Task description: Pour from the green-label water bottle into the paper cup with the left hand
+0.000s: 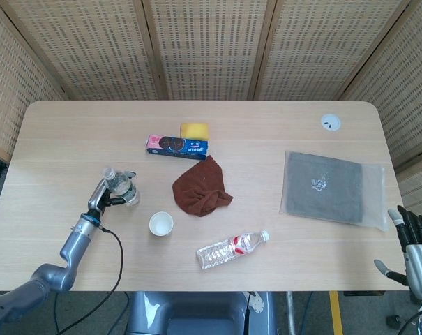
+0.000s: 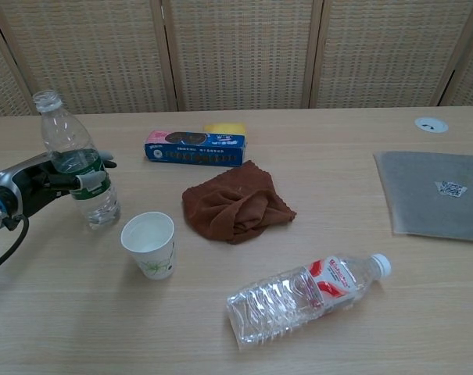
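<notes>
My left hand (image 2: pixel 44 183) (image 1: pixel 106 194) grips the green-label water bottle (image 2: pixel 78 169) (image 1: pixel 121 188) around its middle, holding it nearly upright just left of the paper cup (image 2: pixel 150 244) (image 1: pixel 160 224). The bottle's base hangs close to the table, a short gap from the cup's rim. The cup stands upright and white inside. My right hand (image 1: pixel 414 248) shows only at the bottom right corner of the head view, off the table's edge, fingers spread and holding nothing.
A brown cloth (image 2: pixel 234 202) lies bunched right of the cup. A red-label bottle (image 2: pixel 306 295) lies on its side near the front. A blue biscuit box (image 2: pixel 195 148) and yellow sponge (image 1: pixel 194 130) sit behind. A grey bagged pad (image 2: pixel 439 193) lies far right.
</notes>
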Motion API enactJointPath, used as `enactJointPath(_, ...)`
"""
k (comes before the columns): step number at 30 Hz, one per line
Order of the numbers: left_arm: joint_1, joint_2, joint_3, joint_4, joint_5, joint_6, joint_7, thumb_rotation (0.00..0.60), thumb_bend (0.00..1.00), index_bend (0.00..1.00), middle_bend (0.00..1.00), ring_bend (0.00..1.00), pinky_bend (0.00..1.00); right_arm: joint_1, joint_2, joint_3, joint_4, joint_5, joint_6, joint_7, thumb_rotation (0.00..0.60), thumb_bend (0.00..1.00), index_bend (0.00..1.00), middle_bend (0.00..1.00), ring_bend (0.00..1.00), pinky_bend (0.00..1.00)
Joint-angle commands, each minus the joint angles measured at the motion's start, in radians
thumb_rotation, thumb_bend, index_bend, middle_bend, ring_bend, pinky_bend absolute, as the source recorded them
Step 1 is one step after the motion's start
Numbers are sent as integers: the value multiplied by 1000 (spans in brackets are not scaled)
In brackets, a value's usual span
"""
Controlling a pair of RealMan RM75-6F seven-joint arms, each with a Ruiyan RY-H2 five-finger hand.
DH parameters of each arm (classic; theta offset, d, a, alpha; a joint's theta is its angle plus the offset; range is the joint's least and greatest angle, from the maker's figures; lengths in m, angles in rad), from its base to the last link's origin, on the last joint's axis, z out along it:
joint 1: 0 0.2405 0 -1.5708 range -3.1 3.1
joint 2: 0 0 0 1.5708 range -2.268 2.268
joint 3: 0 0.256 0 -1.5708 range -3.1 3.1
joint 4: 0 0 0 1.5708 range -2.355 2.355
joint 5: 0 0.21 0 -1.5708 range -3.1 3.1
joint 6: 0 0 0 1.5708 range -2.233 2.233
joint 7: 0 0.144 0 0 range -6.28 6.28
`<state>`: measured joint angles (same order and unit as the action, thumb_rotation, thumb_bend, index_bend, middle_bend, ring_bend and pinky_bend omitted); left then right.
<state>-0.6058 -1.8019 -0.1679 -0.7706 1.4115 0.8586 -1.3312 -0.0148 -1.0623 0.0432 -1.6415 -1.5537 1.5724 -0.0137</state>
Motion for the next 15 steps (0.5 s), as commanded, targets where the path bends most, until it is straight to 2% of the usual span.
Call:
enactJointPath(1, 2, 1, 2, -1, -1, 2, -5, 600, 473, 182, 125, 90, 124, -1, 1, -1, 0, -2, 2, 1, 600, 0, 0, 0, 0, 0)
enactJointPath(6, 6, 8, 9, -2, 2, 8, -16, 600, 406, 136, 108, 72, 121, -2, 2, -1, -1, -3, 4, 4, 600, 0, 0, 0, 0, 0)
enactJointPath(10, 12, 16, 20, -1, 8, 14, -20, 600, 307, 4, 57, 39, 118, -3, 3, -2, -2, -5, 7, 6, 600, 0, 0, 0, 0, 0)
enactJointPath(15, 16, 24, 45, 3, 30, 20, -23, 600, 266, 0, 22, 8, 107, -3, 4, -2, -3, -7, 8, 9, 600, 0, 0, 0, 0, 0)
